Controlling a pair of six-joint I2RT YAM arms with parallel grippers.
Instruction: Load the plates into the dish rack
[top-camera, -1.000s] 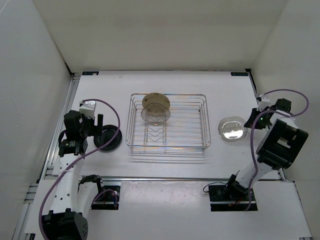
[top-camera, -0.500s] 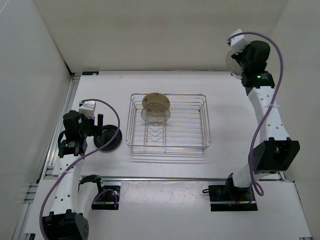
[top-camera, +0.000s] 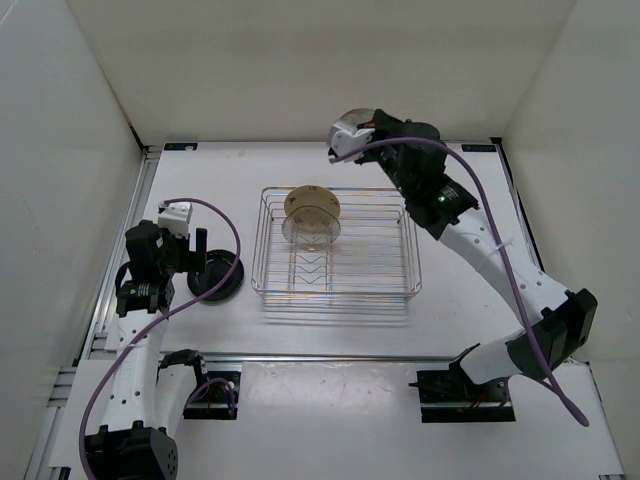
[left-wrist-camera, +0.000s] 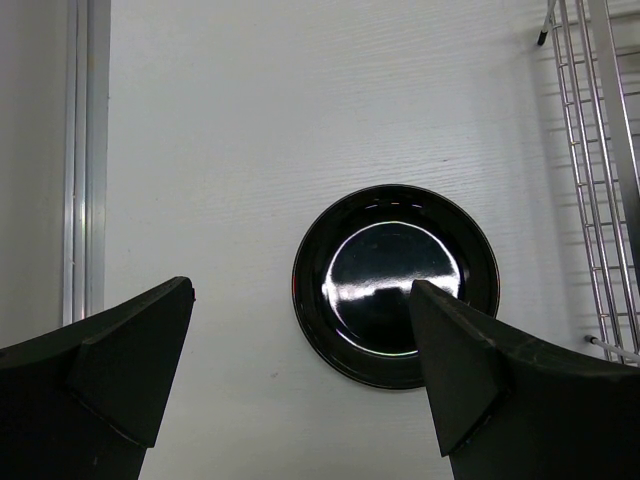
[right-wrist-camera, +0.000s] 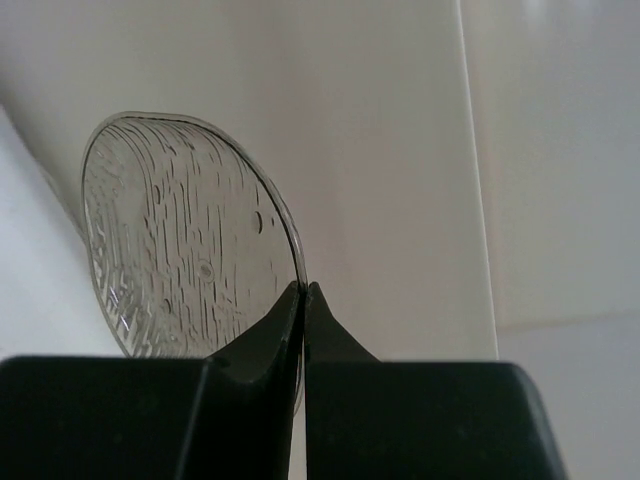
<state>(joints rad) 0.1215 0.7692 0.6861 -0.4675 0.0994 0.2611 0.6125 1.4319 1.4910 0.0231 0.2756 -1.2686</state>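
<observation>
The dish rack (top-camera: 380, 262) stands mid-table. A tan plate (top-camera: 314, 202) stands upright in its dividers, with a smoky-grey plate (top-camera: 308, 232) just in front of it. My right gripper (top-camera: 362, 136) is shut on the rim of the second smoky-grey plate (top-camera: 360, 117) and holds it in the air over the rack's far right corner. In the right wrist view this plate (right-wrist-camera: 180, 240) stands on edge, pinched at the gripper (right-wrist-camera: 303, 292). The black plate (top-camera: 226, 276) lies flat left of the rack. My left gripper (left-wrist-camera: 300, 350) hangs open above it (left-wrist-camera: 395, 285), empty.
The rack's left edge wires (left-wrist-camera: 600, 180) lie close to the right of the black plate. An aluminium rail (top-camera: 112, 290) runs along the table's left edge. White walls enclose the back and sides.
The grey plate has left the table at the right; my right arm lifted it high, then swung left with it over the rack's back. The left arm has not moved.
</observation>
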